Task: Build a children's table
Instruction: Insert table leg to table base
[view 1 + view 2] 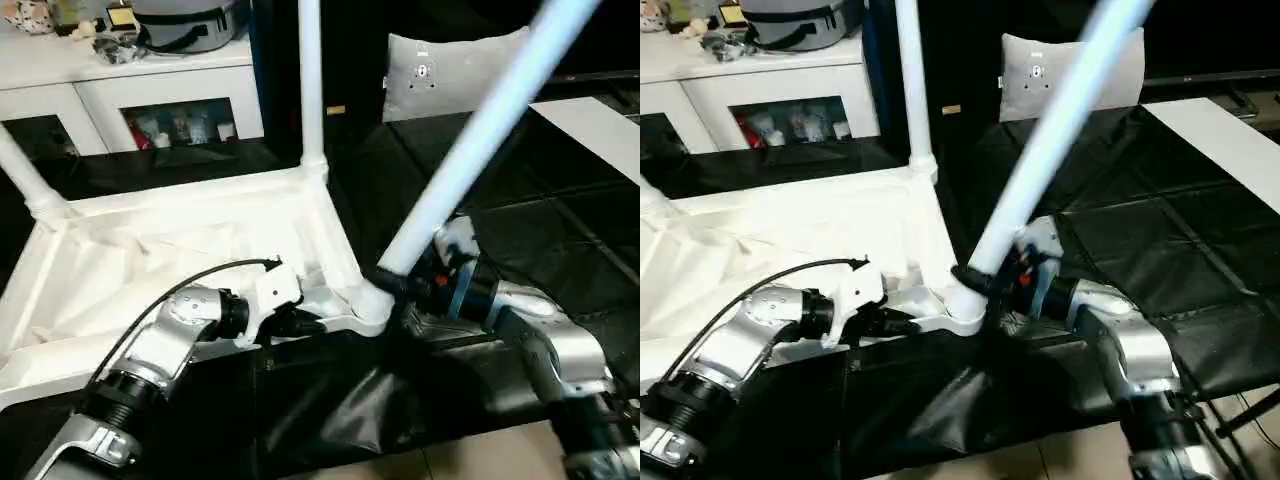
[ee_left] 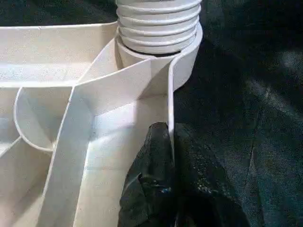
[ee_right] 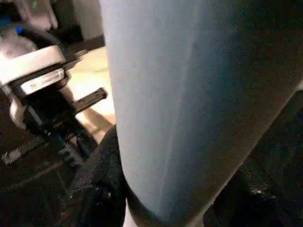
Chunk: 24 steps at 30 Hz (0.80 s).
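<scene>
Left eye view | left gripper (image 1: 300,322) pinches tabletop (image 1: 150,250) rim, holding it steady | right gripper (image 1: 405,283) hugs slanted leg (image 1: 480,130), guiding it into corner socket (image 1: 372,303)

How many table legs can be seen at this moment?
3. One stands upright in the far corner socket; one rises from the far-left corner; one leans tilted at the near corner socket, gripped by the right tool. A fourth may be hidden.
</scene>
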{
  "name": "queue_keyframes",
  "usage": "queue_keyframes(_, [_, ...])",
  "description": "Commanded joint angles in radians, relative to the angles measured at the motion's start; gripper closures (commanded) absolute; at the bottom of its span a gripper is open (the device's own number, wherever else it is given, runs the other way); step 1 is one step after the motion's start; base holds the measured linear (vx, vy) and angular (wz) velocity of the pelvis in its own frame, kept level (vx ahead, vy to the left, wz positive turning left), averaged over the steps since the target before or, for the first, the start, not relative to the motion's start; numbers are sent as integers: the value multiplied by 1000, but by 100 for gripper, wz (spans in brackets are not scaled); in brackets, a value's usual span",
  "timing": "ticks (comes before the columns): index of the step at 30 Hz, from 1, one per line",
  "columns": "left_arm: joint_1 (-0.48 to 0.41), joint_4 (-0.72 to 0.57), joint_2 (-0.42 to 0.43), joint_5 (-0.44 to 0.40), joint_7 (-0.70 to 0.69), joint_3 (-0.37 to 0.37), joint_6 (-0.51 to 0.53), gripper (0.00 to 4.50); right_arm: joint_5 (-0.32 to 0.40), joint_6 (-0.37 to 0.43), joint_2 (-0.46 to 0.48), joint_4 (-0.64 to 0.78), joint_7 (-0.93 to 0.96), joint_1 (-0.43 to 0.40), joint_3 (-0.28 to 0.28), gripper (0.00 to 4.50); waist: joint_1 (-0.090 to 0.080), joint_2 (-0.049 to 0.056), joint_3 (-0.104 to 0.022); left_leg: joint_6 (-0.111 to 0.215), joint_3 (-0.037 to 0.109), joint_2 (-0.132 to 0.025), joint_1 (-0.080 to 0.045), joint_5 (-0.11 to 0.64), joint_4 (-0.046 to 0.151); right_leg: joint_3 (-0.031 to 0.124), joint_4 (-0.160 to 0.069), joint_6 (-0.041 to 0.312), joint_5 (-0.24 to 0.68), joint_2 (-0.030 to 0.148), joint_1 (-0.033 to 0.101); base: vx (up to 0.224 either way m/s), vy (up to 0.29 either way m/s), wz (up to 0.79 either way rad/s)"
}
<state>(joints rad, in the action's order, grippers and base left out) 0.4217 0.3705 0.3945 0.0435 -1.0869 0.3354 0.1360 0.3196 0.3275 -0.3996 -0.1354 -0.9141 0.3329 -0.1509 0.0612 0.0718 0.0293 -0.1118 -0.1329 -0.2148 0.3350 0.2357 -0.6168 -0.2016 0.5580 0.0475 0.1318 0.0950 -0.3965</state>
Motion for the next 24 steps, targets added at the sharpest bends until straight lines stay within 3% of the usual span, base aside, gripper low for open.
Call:
queue_keyframes(1, [20,-26,-6,26,-2,-27,-48,450,-140,30,-45,-98,1,-30,-96,264,-6,-17,-53,76,-18,6,12,179,62,32,-107,-79,548,47,58,0,0,0])
queue_keyframes(5, [17,-30,3,20,-15,-20,-56,450,-164,26,-46,-134,-13,-2,-132,264,-27,-12,-47,71,-12,1,-8,281,59,4,-135,-113,610,44,56,0,0,0])
queue_keyframes(7, [20,-33,7,22,-26,-19,-56,450,-164,37,-47,-149,-32,14,-152,264,-40,-6,-46,68,0,-12,-5,328,69,4,-130,-104,581,45,66,0,0,0])
queue_keyframes(9, [27,-30,11,23,-35,-19,-57,450,-163,43,-47,-162,-51,23,-167,264,-51,-8,-45,62,8,-26,-5,376,81,11,-122,-83,548,53,77,0,0,0])
queue_keyframes(13, [41,-26,18,24,-47,-21,-59,450,-161,44,-45,-179,-78,23,-182,264,-53,-17,-51,57,3,-6,3,299,74,22,-117,-58,537,67,78,0,0,0])
queue_keyframes(14, [59,-13,21,24,-60,-21,-65,450,-160,37,-42,-194,-92,24,-189,264,-52,-7,-47,62,3,-7,5,282,76,25,-115,-45,522,66,76,0,0,0])
queue_keyframes(18, [134,62,21,19,-98,-19,-99,450,-155,34,-25,-219,-96,35,-189,264,-57,3,-40,63,5,-10,3,305,82,27,-116,-25,500,57,74,0,0,0])
queue_keyframes(20, [162,96,16,15,-103,-20,-113,450,-153,37,-23,-219,-95,38,-188,264,-56,5,-40,60,7,-11,2,317,83,27,-112,-19,493,59,77,0,0,0])
queue_keyframes(21, [234,182,4,6,-100,-31,-141,450,-151,46,-19,-203,-96,37,-189,264,-59,6,-36,57,4,-4,-9,343,78,20,-124,-31,528,54,71,0,0,0])
queue_keyframes(24, [288,250,1,-8,-96,-37,-165,450,-152,50,-9,-191,-93,37,-192,264,-59,3,-35,57,5,-2,-4,333,77,15,-126,-45,541,54,76,0,0,0])
